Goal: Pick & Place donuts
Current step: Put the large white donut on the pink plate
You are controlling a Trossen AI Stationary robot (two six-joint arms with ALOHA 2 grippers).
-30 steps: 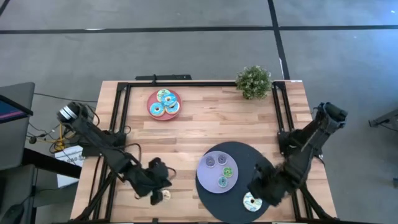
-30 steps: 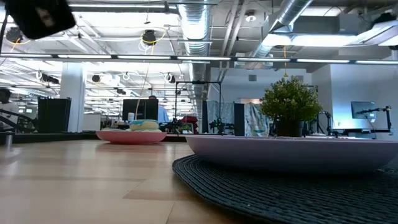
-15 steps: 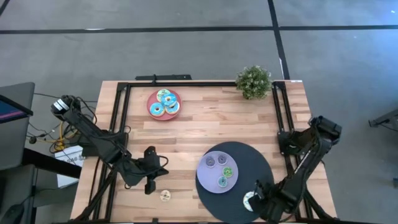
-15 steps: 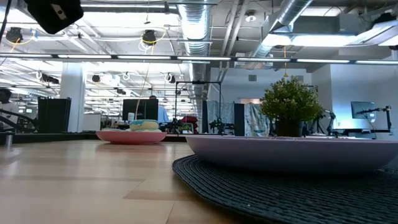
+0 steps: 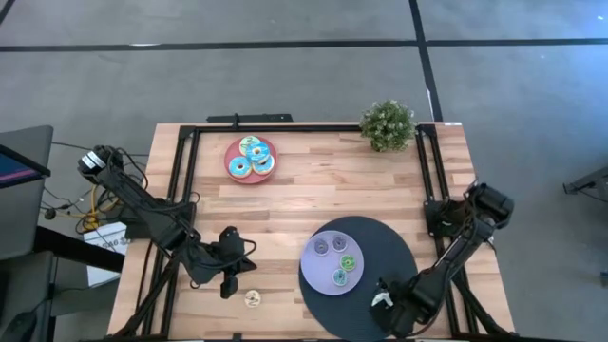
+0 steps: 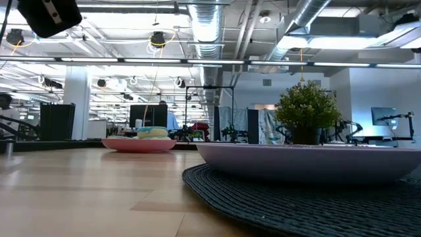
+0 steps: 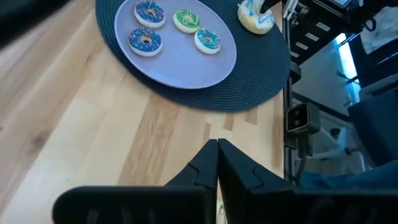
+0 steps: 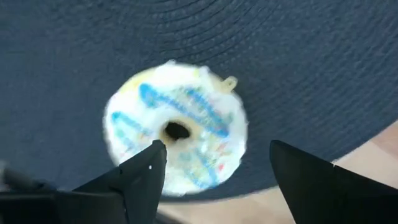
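**Donuts on two plates, one loose on the mat**

Currently, the right claw (image 5: 382,300) is seen at the lower right of the high view, over the near edge of the round dark mat (image 5: 394,249). Its fingers (image 8: 144,171) are spread open, and a cream-white donut (image 8: 176,130) with blue icing stripes lies flat on the mat just past them — not gripped, with one finger overlapping its edge in the right wrist view. In the left wrist view the same donut shows at the upper right of the frame, on the mat beside the lavender plate (image 7: 180,65).

The lavender plate is set on the mat and carries four small donuts: two with dark blue icing (image 7: 149,12) and (image 7: 145,40), one green (image 7: 186,19), and a teal one (image 7: 206,40) — so four rings are counted in that view, all lying flat and apart from one another.

The left claw (image 5: 227,284) is held at the lower left of the high view, above bare counter (image 5: 304,190), with its fingers pressed shut and nothing between them. A small tan donut (image 5: 252,299) lies on the wood just beside it, toward the bottom edge of the frame.

At the upper middle of the high view a pink plate (image 5: 237,152) holds a cluster of light blue donuts (image 5: 253,159), touching one another. A potted plant (image 5: 388,124) stands at the far right corner of the counter.
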